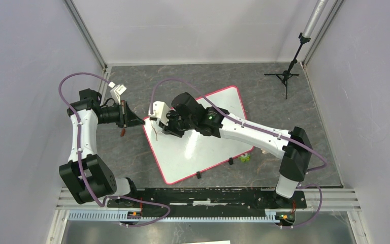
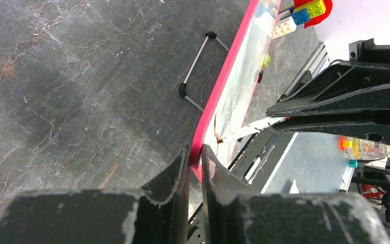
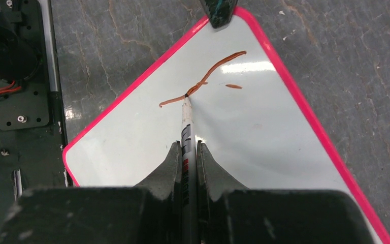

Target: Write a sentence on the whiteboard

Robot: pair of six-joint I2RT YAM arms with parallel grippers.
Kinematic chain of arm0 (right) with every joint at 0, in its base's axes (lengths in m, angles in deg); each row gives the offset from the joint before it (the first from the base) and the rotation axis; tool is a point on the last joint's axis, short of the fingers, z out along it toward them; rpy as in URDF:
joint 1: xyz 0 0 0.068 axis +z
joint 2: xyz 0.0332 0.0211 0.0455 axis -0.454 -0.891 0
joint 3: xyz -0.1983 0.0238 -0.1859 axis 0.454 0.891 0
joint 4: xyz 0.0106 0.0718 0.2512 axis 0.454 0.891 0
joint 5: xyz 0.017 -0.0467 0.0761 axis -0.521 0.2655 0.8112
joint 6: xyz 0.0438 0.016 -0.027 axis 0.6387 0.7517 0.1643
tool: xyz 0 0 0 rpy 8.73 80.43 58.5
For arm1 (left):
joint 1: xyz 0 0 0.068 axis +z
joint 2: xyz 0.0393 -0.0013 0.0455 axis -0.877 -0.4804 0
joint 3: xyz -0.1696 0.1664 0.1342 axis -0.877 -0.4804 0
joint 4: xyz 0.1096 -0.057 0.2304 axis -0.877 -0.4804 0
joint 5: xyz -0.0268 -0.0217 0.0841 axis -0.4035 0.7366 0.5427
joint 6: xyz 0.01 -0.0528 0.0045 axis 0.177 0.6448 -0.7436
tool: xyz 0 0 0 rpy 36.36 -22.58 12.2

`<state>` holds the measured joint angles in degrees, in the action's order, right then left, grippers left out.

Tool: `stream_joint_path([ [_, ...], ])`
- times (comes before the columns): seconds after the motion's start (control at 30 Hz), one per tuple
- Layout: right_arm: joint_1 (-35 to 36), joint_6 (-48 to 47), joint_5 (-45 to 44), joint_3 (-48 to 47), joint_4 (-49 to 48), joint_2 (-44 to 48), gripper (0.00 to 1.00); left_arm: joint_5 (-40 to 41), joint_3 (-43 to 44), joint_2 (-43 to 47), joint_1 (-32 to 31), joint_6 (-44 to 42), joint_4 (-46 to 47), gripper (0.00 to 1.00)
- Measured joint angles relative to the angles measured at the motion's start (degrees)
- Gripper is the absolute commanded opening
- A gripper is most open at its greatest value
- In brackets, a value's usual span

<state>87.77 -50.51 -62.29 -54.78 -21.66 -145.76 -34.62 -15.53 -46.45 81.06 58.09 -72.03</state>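
Only an unreadable reddish scrawl (image 3: 201, 84) marks the whiteboard (image 3: 244, 147).

On table (image 1: 132, 152) centre, whiteboard (image 1: 198, 152) (lying askew), tripod (image 1: 286, 76) behind at right; marker (image 3: 187, 127) tip on whiteboard

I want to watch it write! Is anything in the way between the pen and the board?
No. The pen touches the board with its tip, at the red-brown line. The left gripper only pinches the board's edge, off to the side.
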Motion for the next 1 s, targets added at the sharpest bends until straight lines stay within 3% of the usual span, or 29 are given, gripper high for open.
stream_joint_path([
  [0.37,0.3,-0.9,-0.9,4.7,0.9,3.3,0.0,0.2,0.0,0.0,0.0,0.0,0.0,0.16],
  [1.0,0.1,-2.1,0.8,4.4,0.9,5.8,0.0,0.2,0.0,0.1,-0.1,0.0,0.0,0.14],
])
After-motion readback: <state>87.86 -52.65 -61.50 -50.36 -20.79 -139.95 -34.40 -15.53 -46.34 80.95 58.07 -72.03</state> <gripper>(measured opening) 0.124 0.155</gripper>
